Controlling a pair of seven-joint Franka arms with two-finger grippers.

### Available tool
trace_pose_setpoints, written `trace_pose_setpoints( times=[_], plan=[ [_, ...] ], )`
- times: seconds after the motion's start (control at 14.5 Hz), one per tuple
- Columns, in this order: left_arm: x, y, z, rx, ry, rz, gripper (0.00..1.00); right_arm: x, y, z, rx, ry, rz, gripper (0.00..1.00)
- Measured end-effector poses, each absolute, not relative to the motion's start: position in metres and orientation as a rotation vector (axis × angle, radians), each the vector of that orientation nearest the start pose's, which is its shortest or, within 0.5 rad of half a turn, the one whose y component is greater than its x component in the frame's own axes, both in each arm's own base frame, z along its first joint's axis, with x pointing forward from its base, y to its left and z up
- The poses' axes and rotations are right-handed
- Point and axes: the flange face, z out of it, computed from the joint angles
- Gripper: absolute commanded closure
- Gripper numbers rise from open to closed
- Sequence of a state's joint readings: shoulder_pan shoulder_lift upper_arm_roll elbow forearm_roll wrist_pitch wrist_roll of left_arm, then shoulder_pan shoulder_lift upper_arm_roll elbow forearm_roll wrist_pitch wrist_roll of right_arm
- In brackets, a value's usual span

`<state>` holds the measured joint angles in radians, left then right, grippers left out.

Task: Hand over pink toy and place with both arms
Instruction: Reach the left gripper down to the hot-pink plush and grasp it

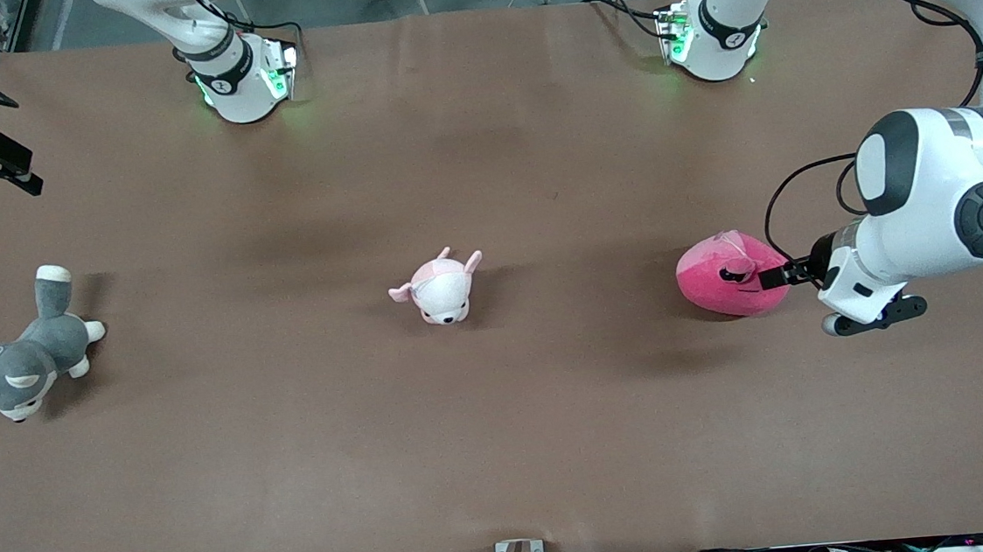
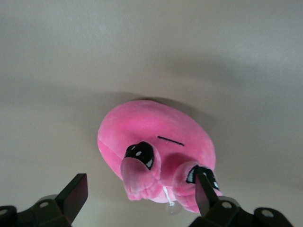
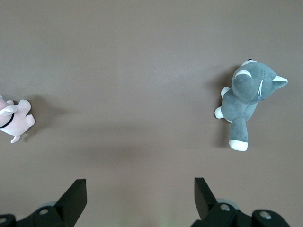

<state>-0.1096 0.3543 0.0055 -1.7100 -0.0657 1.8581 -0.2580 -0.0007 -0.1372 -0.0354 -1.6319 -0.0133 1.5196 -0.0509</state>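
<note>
pink toy (image 1: pixel 724 280) sits on the table (image 1: pixel 505 450) at the left arm's end, looks light, soft, squashy, non-fragile, so pinch deep across its plump middle; left gripper (image 2: pixel 142 196) spread wide at it, gripping nothing; right gripper (image 3: pixel 139 198) waits spread over bare table near the grey plush (image 3: pixel 248 99).

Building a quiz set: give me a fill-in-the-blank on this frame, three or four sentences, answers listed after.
1. The left hand is at the pink toy with its fingers ____.
2. The plush in the middle of the table is pale pink and ____.
3. The plush toward the right arm's end is white and ____.
4. The number of plush toys on the table is ____.

Missing words: open; white; grey; three
</note>
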Motion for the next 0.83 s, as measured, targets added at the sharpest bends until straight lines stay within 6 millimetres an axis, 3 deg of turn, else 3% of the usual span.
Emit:
trace_pose_setpoints(
  times=[0.21,0.48,0.83],
  plan=[
    [0.614,-0.064,0.356,-3.119,-0.297,0.386,0.03,0.505,-0.021,0.664,-3.151,-0.022,-0.035,0.00],
    [0.608,-0.059,0.346,-3.111,-0.308,0.415,0.20,0.505,-0.022,0.664,-3.150,-0.019,-0.033,0.00],
    [0.608,-0.054,0.340,-3.116,-0.322,0.391,0.53,0.505,-0.022,0.663,-3.150,-0.019,-0.029,0.00]
  ],
)
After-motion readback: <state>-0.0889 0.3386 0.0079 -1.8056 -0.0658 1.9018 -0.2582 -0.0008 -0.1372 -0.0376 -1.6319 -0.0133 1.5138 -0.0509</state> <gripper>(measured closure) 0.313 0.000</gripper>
